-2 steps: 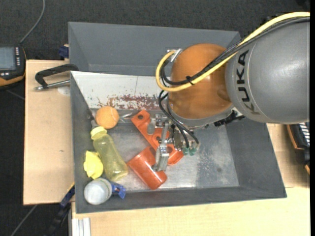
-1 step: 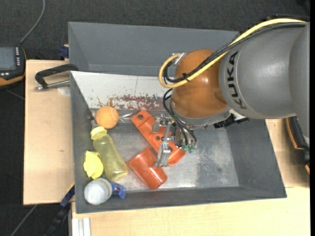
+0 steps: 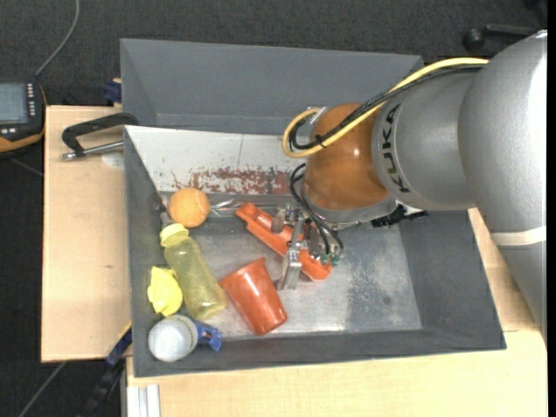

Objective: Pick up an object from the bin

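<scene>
My claw (image 3: pixel 295 254) hangs low at centre frame, right over the flat orange plastic tool (image 3: pixel 252 221), probably because it lies flush on the floor of the grey metal bin (image 3: pixel 382 294). Clenched or released? I can't tell.

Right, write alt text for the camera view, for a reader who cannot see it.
The arm's gripper is low over a flat orange plastic piece in the middle of a grey metal bin. Toward the view's left lie an orange-red cup, an orange ball and a yellowish bottle.
</scene>
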Robot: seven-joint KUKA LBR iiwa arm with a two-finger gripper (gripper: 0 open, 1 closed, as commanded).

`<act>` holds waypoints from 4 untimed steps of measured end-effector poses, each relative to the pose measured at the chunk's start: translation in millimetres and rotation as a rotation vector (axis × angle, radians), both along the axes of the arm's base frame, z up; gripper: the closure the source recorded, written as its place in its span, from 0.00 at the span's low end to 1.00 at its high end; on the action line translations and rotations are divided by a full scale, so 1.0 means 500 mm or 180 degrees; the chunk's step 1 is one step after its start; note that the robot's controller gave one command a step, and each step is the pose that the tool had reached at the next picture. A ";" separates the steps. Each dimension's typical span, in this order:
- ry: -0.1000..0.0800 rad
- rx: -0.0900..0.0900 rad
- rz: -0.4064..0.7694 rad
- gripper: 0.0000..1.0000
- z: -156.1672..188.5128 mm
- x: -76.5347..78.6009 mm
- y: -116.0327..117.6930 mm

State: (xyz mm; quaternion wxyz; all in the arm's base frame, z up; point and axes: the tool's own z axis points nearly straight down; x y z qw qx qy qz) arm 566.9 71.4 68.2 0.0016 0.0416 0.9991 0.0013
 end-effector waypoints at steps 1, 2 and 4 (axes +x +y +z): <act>-0.0004 0.0005 -0.0658 0.00 0.005 0.006 0.045; -0.0004 0.0005 -0.0214 0.00 0.003 0.004 0.026; -0.0024 0.0015 -0.0653 1.00 0.008 0.009 0.047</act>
